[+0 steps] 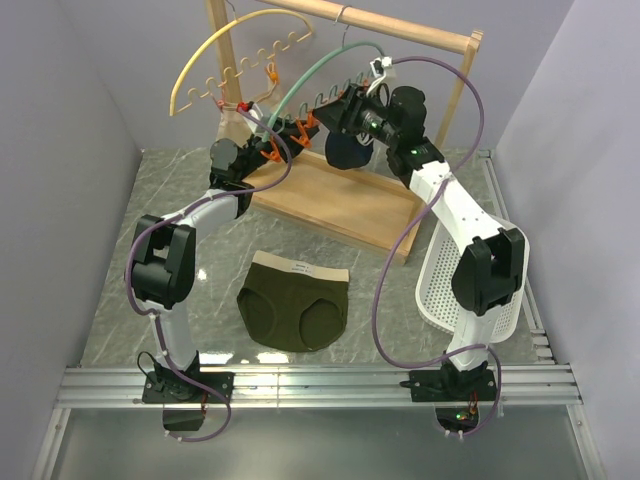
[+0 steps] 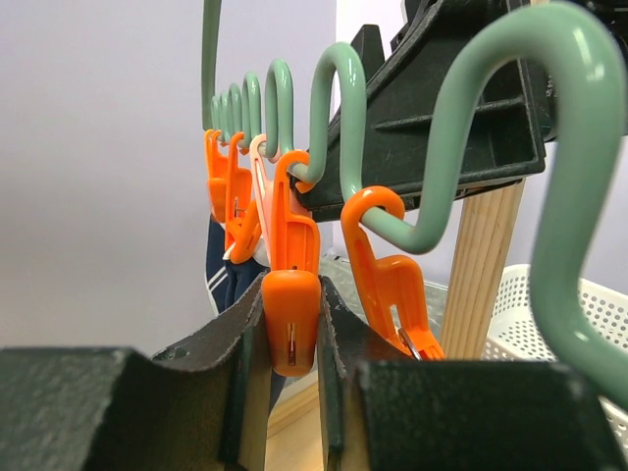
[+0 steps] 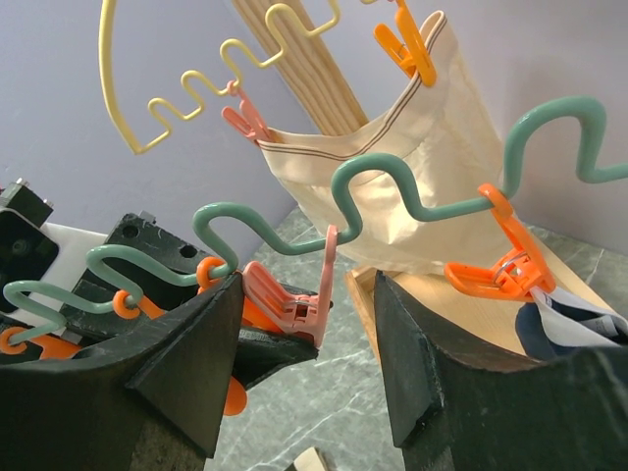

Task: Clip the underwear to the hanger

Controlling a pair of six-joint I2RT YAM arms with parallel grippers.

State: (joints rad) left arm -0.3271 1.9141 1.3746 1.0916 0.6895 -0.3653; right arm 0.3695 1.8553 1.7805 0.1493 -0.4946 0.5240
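Observation:
The olive-green underwear (image 1: 295, 306) lies flat on the table between the two arms, tan waistband at the far side, touched by neither gripper. The teal hanger (image 1: 318, 78) hangs from the wooden rail, with orange clips along its wavy bar (image 2: 339, 118). My left gripper (image 1: 283, 140) is raised at the hanger's lower end. In the left wrist view it (image 2: 291, 339) is shut on an orange clip (image 2: 291, 319). My right gripper (image 1: 345, 112) is at the bar from the other side. In the right wrist view it (image 3: 309, 324) is open, with a pink clip (image 3: 304, 294) between its jaws.
A cream-yellow hanger (image 1: 235, 45) carries a beige garment (image 3: 412, 177). A navy garment (image 1: 345, 152) hangs from the teal hanger. The wooden rack's base (image 1: 340, 200) stands behind the underwear. A white basket (image 1: 470, 290) lies at the right.

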